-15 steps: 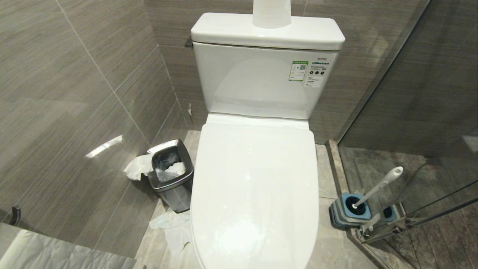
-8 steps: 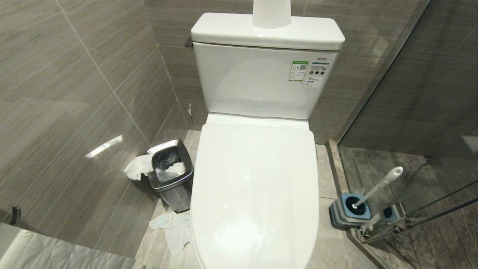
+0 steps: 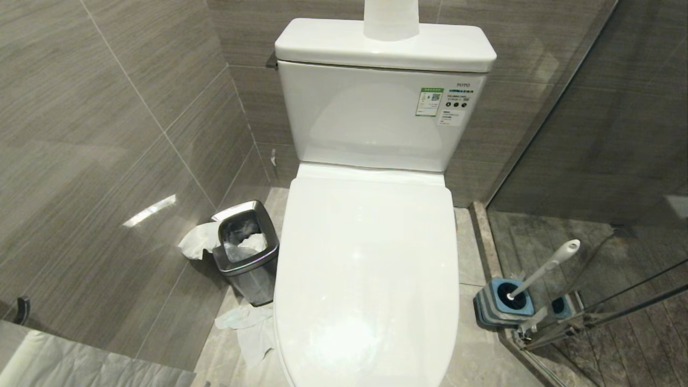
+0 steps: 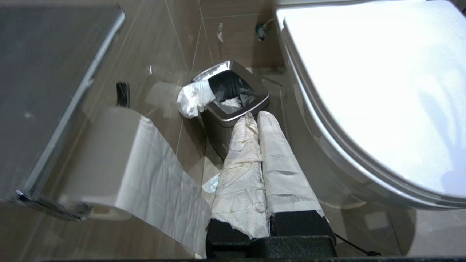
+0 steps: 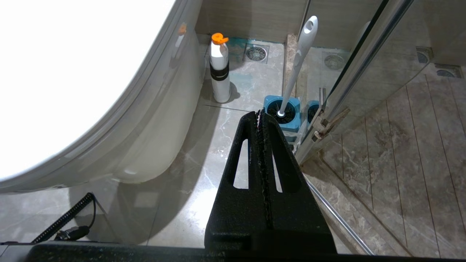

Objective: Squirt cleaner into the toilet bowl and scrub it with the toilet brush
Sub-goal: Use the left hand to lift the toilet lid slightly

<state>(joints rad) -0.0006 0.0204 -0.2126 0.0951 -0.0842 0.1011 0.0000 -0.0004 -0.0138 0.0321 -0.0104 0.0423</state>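
Observation:
The toilet bowl [image 3: 368, 269] fills the middle of the head view with its white lid down, so the basin is hidden. The toilet brush [image 3: 545, 266] leans in a blue-and-grey holder [image 3: 502, 303] on the floor to the right. A white cleaner bottle with an orange cap [image 5: 220, 69] stands on the floor beside the toilet's base. My right gripper [image 5: 259, 113] is shut and empty, high above the floor, pointing toward the brush [image 5: 300, 58]. My left gripper [image 4: 255, 116], fingers wrapped in white covering, is shut and empty, pointing toward the bin. Neither gripper shows in the head view.
A small steel bin [image 3: 246, 250] with crumpled paper stands left of the toilet, more paper [image 3: 250, 328] on the floor. A toilet-paper roll [image 4: 120, 145] hangs on the left wall. A glass shower door [image 5: 349, 83] borders the brush holder.

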